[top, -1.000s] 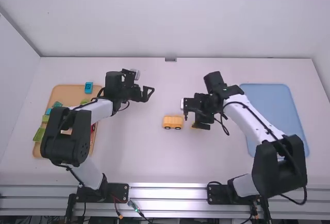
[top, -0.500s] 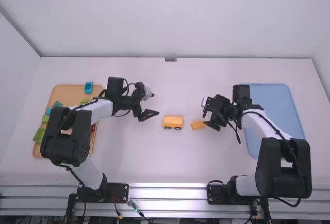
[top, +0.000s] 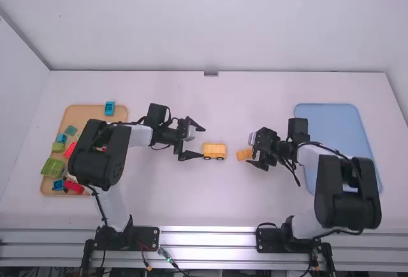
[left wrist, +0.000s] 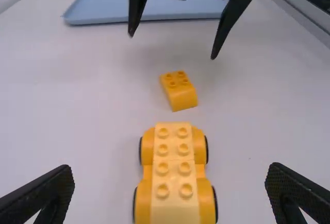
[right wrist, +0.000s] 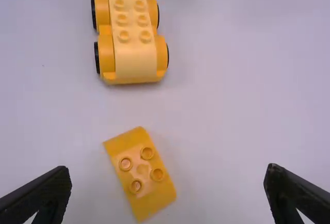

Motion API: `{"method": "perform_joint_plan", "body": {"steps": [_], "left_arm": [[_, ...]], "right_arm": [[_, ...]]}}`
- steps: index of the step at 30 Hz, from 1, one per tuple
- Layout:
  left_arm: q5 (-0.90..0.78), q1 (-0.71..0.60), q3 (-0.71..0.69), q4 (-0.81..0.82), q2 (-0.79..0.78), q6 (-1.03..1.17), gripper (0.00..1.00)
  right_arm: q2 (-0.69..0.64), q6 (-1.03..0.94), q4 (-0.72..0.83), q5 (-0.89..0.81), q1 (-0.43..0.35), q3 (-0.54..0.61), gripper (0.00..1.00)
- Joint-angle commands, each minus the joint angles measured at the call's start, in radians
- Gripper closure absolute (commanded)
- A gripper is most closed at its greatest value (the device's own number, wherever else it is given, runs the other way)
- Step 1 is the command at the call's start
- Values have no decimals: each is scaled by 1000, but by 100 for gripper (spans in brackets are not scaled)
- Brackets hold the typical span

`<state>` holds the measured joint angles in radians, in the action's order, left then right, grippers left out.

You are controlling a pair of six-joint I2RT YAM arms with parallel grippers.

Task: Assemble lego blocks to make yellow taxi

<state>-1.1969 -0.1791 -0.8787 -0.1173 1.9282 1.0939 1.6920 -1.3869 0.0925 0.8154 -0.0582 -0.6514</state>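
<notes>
Red, green, blue blocks [top: 52, 167] in tan tray [top: 86, 112]

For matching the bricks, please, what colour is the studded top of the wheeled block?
The studded top is pale yellow, clearest in the left wrist view.

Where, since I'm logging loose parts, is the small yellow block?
In the high view, the small yellow block lies on the table, right of the yellow wheeled base, left of the blue tray.

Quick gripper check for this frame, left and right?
Left gripper: open, holding nothing, facing the yellow car base.
Right gripper: open, holding nothing, above the loose yellow block.
</notes>
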Motion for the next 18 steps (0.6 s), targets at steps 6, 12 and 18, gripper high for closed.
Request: {"method": "perform_joint_plan", "body": {"steps": [6, 12, 18], "left_arm": [[-41, -16, 3, -3, 6, 9, 1], [-44, -18, 3, 4, 6, -5, 1], [-45, -18, 3, 8, 6, -13, 1]], "right_arm": [[173, -220, 151, 158, -35, -123, 0], [275, -312, 214, 171, -41, -199, 5], [374, -318, 233, 183, -34, -260, 14]]}}
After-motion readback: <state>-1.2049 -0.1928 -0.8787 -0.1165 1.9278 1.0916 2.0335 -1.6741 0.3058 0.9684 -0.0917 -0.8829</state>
